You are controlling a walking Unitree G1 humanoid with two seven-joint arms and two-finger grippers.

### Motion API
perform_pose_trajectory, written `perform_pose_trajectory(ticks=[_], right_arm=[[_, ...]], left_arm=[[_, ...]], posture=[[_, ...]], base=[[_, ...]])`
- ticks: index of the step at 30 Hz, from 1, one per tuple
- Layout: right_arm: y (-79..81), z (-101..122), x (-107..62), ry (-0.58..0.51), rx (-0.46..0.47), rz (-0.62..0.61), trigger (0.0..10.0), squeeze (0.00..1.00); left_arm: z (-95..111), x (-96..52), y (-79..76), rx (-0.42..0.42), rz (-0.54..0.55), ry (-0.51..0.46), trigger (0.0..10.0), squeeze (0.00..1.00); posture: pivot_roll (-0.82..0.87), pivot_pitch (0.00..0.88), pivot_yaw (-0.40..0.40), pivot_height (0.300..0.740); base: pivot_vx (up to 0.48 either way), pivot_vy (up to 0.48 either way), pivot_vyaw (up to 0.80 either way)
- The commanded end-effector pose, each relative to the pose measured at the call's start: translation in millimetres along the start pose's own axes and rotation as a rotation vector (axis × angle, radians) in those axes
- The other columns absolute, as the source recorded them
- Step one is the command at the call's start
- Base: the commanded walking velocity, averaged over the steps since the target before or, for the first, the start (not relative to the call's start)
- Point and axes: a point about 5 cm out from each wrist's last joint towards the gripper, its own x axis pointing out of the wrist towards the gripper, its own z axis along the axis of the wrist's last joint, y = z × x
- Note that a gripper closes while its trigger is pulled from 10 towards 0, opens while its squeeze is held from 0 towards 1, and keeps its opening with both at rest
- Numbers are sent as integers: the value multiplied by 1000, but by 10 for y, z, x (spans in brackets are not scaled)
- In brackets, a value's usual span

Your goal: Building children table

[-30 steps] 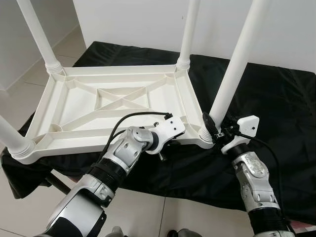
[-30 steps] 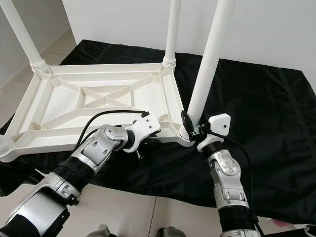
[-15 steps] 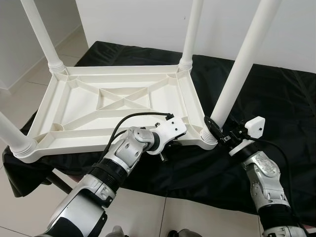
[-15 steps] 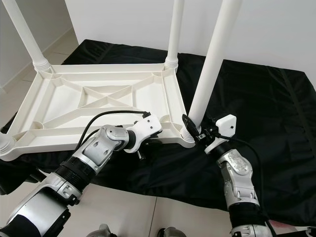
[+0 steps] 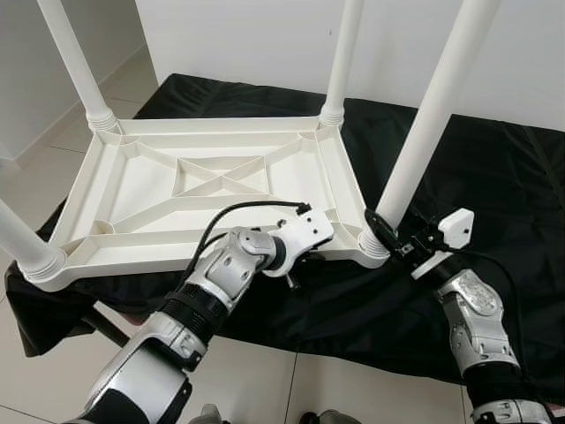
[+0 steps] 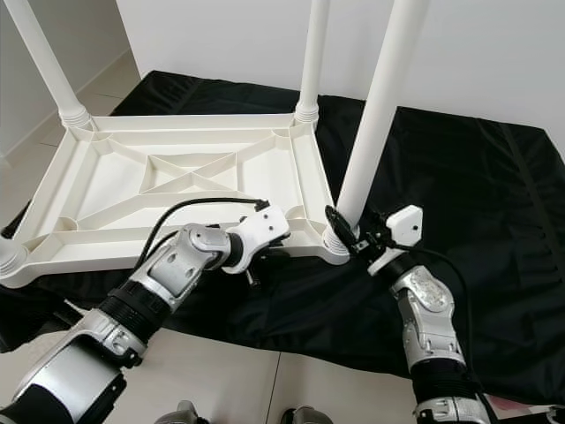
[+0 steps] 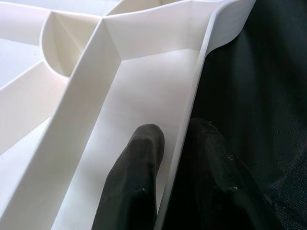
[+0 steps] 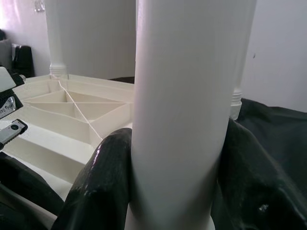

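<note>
A white plastic children's table (image 5: 141, 190) lies upside down on a black cloth, its ribbed underside up and its legs standing upward. My left gripper (image 7: 177, 139) is shut on the table's near rim (image 5: 340, 240), one finger (image 7: 139, 163) inside the rim and one outside. My right gripper (image 8: 177, 182) is shut on the near right leg (image 5: 424, 132) just above its socket, with black fingers (image 8: 103, 182) on both sides of the leg. The far left leg (image 5: 75, 62), far right leg (image 5: 342, 53) and near left leg (image 5: 19, 240) stand in their corner sockets.
The black cloth (image 5: 503, 177) covers a low surface that extends to the right of the table. Tiled floor (image 5: 265, 371) lies in front of it and to the left. A white wall (image 5: 247, 35) rises just behind.
My right forearm has swung a little outward to the right while staying on the leg. The view has shifted slightly. The left arm and the table stand as before.
</note>
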Motion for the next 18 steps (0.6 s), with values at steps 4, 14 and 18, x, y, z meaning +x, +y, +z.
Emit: perform_pose_trajectory(ticks=[4,14,18], right_arm=[[28,-452,-434,226,96,-116,10000,0],[73,-475,-479,207,92,-157,10000,0],[74,-476,-475,204,86,-159,10000,0]], left_arm=[[240,-112,123,71,46,-69,10000,0],[245,-107,127,76,42,-67,10000,0],[247,-109,131,75,42,-67,10000,0]], posture=[[-85,40,13,740],[-91,45,22,740],[-89,44,21,740]], base=[[0,0,0],[0,0,0],[0,0,0]])
